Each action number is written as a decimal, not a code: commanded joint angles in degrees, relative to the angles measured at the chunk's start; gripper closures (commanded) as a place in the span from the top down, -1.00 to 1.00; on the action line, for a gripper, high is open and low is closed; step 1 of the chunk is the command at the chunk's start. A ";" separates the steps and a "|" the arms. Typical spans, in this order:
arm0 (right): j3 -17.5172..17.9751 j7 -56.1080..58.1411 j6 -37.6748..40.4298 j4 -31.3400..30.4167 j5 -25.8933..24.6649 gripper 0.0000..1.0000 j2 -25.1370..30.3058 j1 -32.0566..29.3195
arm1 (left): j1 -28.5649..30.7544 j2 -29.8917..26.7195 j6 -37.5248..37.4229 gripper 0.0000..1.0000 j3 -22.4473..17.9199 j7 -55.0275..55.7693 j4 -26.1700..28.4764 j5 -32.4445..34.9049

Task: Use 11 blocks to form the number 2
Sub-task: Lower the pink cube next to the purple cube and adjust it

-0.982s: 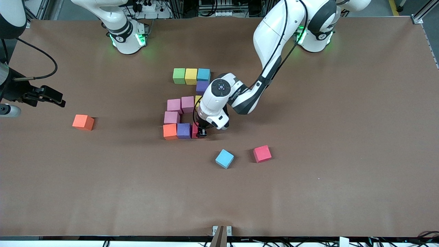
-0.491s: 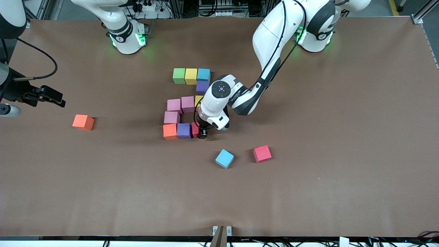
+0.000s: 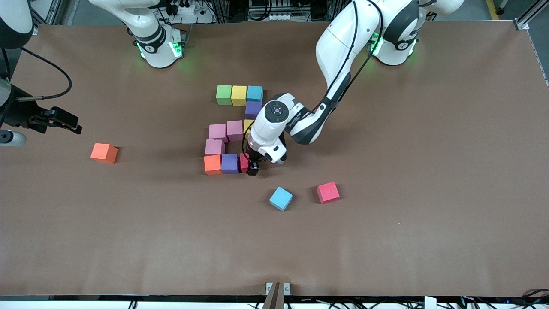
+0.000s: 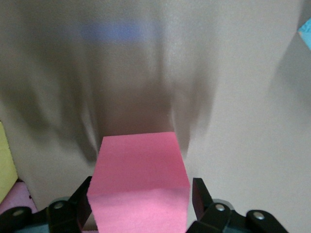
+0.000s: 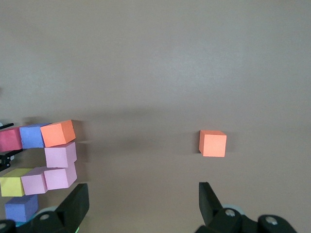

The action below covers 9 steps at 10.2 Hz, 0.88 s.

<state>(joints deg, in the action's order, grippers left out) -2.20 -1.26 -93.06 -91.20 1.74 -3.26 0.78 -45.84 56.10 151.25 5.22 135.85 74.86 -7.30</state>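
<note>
- Left gripper point(image 4: 141, 206): fingers point(image 4: 80, 201) either side of pink-red block point(image 4: 138, 182), touching or not – can't tell.
- Block sits on brown bench point(image 4: 146, 63).
- Yellow block point(image 4: 6, 162), light blue block point(image 4: 306, 36) at frame edges.

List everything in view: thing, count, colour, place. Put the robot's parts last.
number 2: one, mid-table, built of the blocks below.
Row farthest from the front camera: green block, yellow block, light blue block.
Second row: purple block.
Middle row: two pink blocks; a second yellow block, partly hidden.
Fourth row: pink block.
Nearest row: orange block, purple block, red block.
Loose blocks: orange, toward the right arm's end; light blue and red, nearer the camera.
table: brown.
left gripper: straddles the red block.
right gripper: open, waiting above the table's edge.
</note>
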 commanded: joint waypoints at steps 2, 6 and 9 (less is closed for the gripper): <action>0.00 -0.85 0.95 1.55 -0.86 1.00 -0.70 0.28 | -0.83 1.55 2.72 0.84 -0.56 -1.90 -1.56 -1.05; 0.00 -0.85 0.86 1.55 -0.86 1.00 -0.70 0.28 | -1.36 1.99 3.00 0.85 -0.48 -4.36 -1.56 -0.96; -0.09 -0.85 0.86 1.55 -0.86 1.00 -0.70 0.28 | -1.45 2.00 3.00 0.92 -0.65 -4.45 -1.56 -0.96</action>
<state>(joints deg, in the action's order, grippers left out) -2.20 -1.27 -93.06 -91.20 1.74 -3.26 0.78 -46.74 57.15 153.78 5.22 132.61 74.85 -7.30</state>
